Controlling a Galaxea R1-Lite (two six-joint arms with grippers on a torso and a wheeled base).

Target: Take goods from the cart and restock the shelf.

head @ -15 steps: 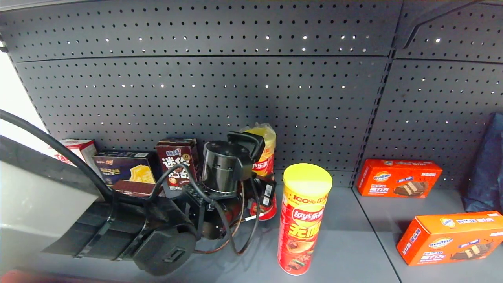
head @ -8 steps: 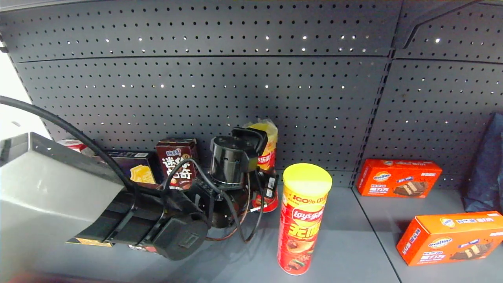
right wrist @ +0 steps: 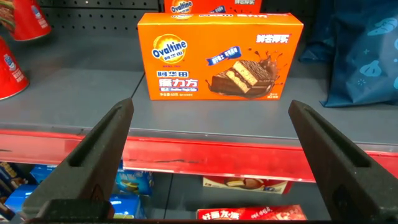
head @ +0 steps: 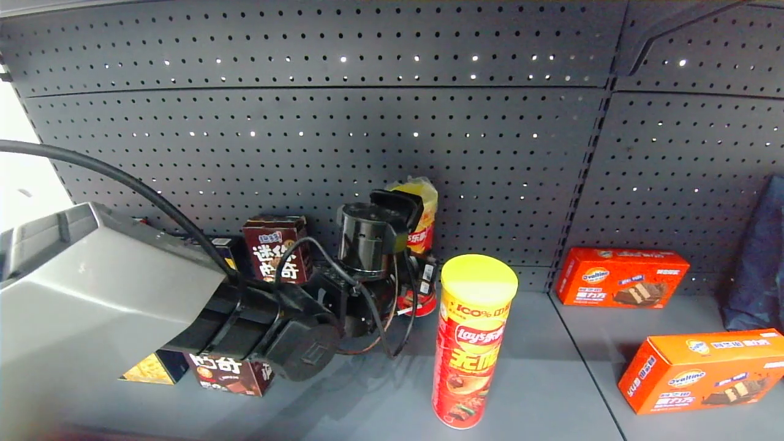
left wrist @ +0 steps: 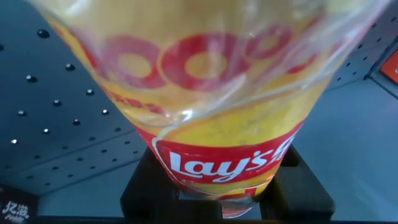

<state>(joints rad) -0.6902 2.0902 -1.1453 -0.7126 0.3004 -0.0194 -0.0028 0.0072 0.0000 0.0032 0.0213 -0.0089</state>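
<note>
By the pegboard (head: 306,153) behind the shelf (head: 539,380), our left gripper (head: 424,280) pinches the chip can (head: 420,236) upright; we judge its base nearly down.

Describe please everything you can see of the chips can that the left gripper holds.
The chips can is a tall tube, yellow above and red below, with a clear crinkled cover on top. It stands about upright near the pegboard, beside a dark brown box. The left gripper holds its middle, black jaws shut on both sides. Whether its base rests on the shelf is unclear.
</note>
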